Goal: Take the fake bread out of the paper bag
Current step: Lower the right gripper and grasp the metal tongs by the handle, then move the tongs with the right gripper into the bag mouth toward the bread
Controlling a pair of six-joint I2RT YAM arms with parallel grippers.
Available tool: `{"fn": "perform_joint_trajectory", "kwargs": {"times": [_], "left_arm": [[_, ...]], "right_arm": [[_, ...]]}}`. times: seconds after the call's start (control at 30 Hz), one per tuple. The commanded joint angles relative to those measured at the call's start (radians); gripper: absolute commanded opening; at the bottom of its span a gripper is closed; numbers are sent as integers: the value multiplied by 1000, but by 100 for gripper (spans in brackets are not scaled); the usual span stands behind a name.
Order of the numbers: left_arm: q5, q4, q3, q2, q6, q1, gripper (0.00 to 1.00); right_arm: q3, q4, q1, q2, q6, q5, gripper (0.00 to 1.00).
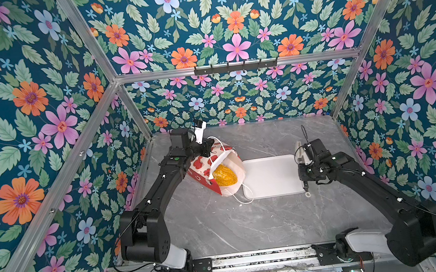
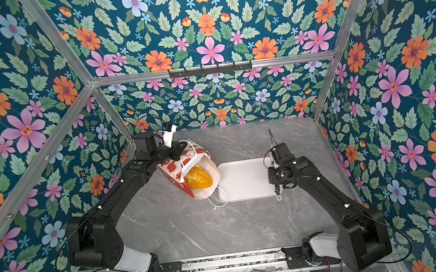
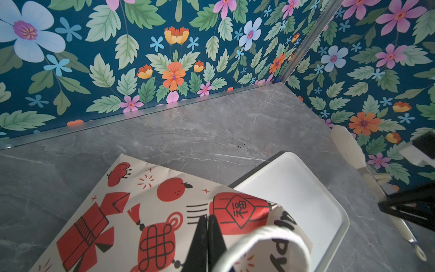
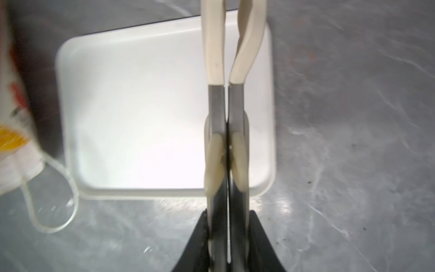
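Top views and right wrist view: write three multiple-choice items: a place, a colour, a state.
1. Where is the flat white plastic tray relative to the red-and-white printed paper bag? A. Inside it. B. Beside its open mouth. C. On top of it.
2. What colour is the fake bread showing inside the bag? A. Green. B. Blue. C. Golden yellow.
3. What is the right gripper doing? A. Shut on cream-tipped metal tongs. B. Open, empty. C. Holding bread.
Answers: B, both top views show it beside the mouth; C, yellow against white lining; A, wrist view shows tongs clamped.
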Motion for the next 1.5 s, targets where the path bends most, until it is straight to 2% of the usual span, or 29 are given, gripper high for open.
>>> {"fn": "perform_joint_trajectory", "kwargs": {"times": [0.0,0.1,0.2,0.5,0.7,0.93,1.13,1.27,1.47], "left_arm": [[-3,21,5,-3,-5,1,0],[-3,20,3,-6,-10,0,0],[-5,17,0,-9,-13,0,0],[-14,-8,-7,-11,0,1,0],[-4,-8,-7,0,-5,-1,0],[-1,-12,-5,-5,-1,-2,0],[7,-12,-5,-1,1,-2,0],[11,-12,-5,2,3,-2,0],[13,-12,-8,1,5,-1,0]], "right_arm": [[36,-93,160,-23,-105,-73,23],[38,-112,334,-41,-182,-54,22],[29,-114,403,-43,-206,-73,21],[16,-44,427,16,-268,-169,21],[93,-27,442,141,-329,-132,21],[180,3,442,264,-379,-56,28],[210,56,437,321,-400,-40,29],[224,66,421,355,-414,-35,36],[233,80,386,375,-441,-30,39]]}}
